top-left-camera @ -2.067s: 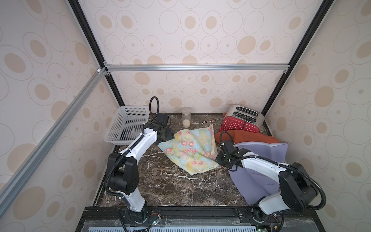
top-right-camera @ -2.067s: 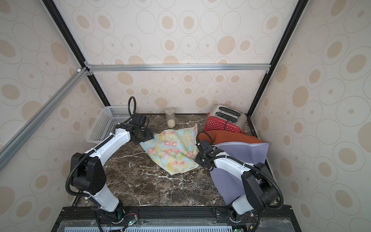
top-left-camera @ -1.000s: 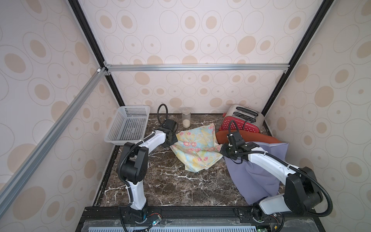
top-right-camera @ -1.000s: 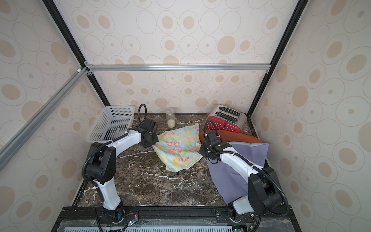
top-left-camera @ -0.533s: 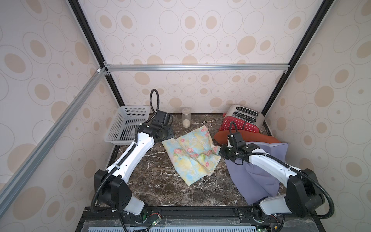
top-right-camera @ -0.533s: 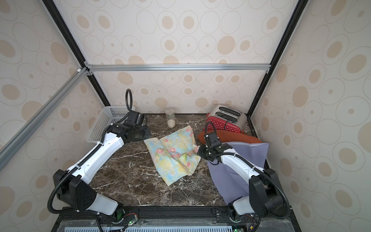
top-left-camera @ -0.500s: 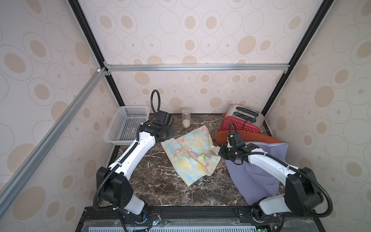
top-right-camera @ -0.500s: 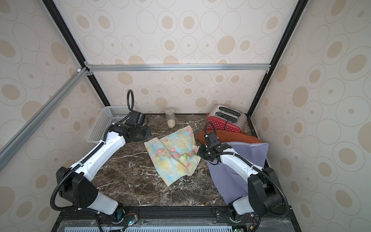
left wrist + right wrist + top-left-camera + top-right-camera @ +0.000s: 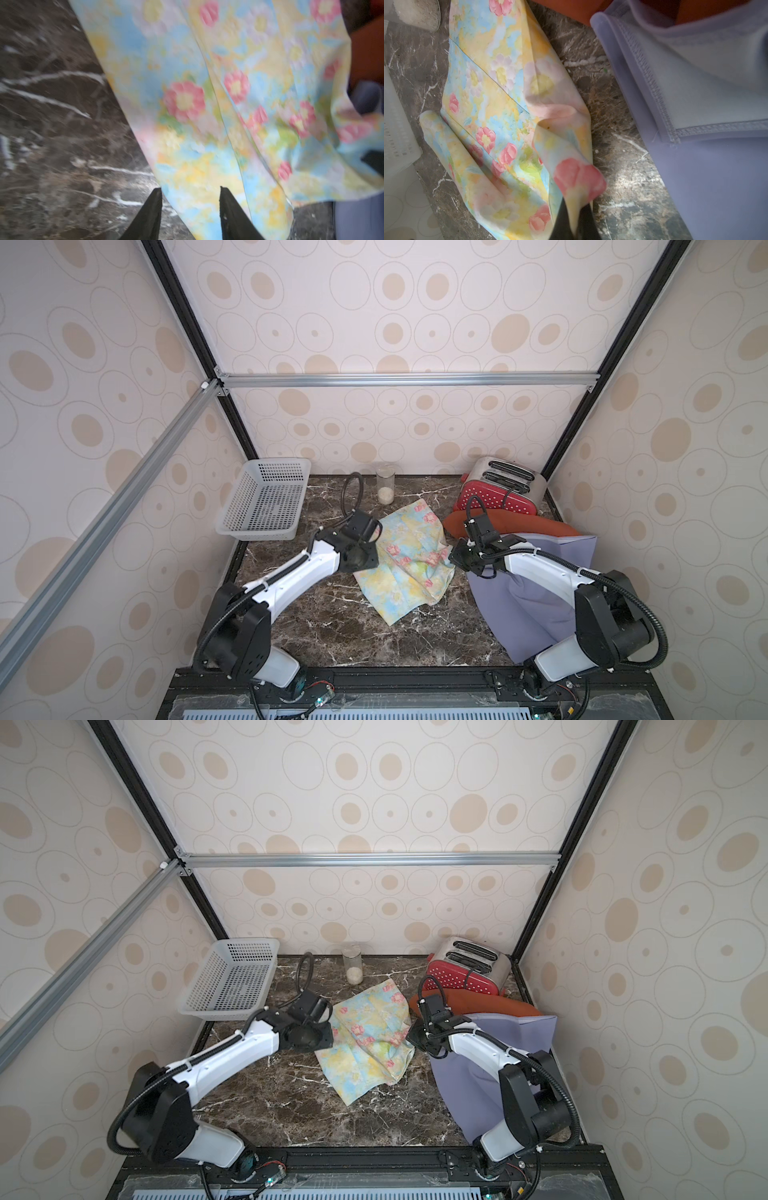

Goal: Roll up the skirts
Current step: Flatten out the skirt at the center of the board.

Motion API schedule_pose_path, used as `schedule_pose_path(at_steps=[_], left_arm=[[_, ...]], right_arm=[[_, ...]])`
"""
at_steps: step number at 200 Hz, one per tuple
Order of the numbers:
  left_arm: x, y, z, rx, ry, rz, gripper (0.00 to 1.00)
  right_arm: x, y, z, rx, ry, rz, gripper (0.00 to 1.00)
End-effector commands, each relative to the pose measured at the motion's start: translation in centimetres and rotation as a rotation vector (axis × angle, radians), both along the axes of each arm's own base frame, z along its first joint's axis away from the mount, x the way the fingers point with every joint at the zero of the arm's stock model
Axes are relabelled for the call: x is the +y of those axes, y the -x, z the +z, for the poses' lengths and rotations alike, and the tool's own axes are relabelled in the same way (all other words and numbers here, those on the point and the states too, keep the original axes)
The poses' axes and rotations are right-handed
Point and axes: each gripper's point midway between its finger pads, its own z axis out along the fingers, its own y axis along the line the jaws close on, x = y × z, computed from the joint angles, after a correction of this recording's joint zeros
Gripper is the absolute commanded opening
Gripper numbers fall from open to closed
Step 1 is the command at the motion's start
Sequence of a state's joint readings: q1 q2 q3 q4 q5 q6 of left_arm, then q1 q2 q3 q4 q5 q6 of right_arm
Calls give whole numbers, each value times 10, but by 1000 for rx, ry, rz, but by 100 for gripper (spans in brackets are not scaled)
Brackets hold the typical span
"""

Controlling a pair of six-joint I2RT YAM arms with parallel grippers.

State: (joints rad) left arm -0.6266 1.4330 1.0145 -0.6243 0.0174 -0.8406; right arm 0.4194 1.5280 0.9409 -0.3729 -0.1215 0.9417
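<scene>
Beige-spotted wallpaper surrounds a dark marble desk (image 9: 316,626). The floral skirt (image 9: 409,568) lies at the centre of both top views, rumpled and creased, with none of it rolled.

The left fingers (image 9: 227,214) are at the skirt's left edge and stand apart. In the blurred left wrist view, the cloth's border runs between them without being pinched. The right fingers (image 9: 560,228) are closed on a corner of the floral skirt at its right edge, and the fabric is drawn up in a fold toward them.

The lavender skirt (image 9: 528,605) spreads from right of centre to the lower right of the frame, passing under the right arm. A stitched hem is turned over at its upper end. Just above it, the rust-orange skirt (image 9: 532,526) shows as a band, and the lavender skirt overlaps its lower side. A red toaster (image 9: 498,493) stands behind that band, at the upper right of the desk.

A white mesh basket (image 9: 257,533) sits at the desk's upper left. A glass jar (image 9: 385,489) with pale contents stands at the back edge, above the floral skirt.
</scene>
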Motion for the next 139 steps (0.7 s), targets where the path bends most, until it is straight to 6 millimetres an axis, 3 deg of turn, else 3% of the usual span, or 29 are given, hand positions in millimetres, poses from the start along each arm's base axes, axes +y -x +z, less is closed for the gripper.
schedule_pose_path(at_steps=[1, 78, 139], left_arm=[[-29, 29, -18, 32, 161, 87, 44], [-47, 64, -63, 94, 420, 212, 64], [-47, 85, -80, 152, 452, 195, 66]], right_arm=[[0, -7, 1, 0, -9, -38, 2], [2, -2, 3, 7, -18, -17, 2], [4, -2, -2, 25, -22, -5, 2]])
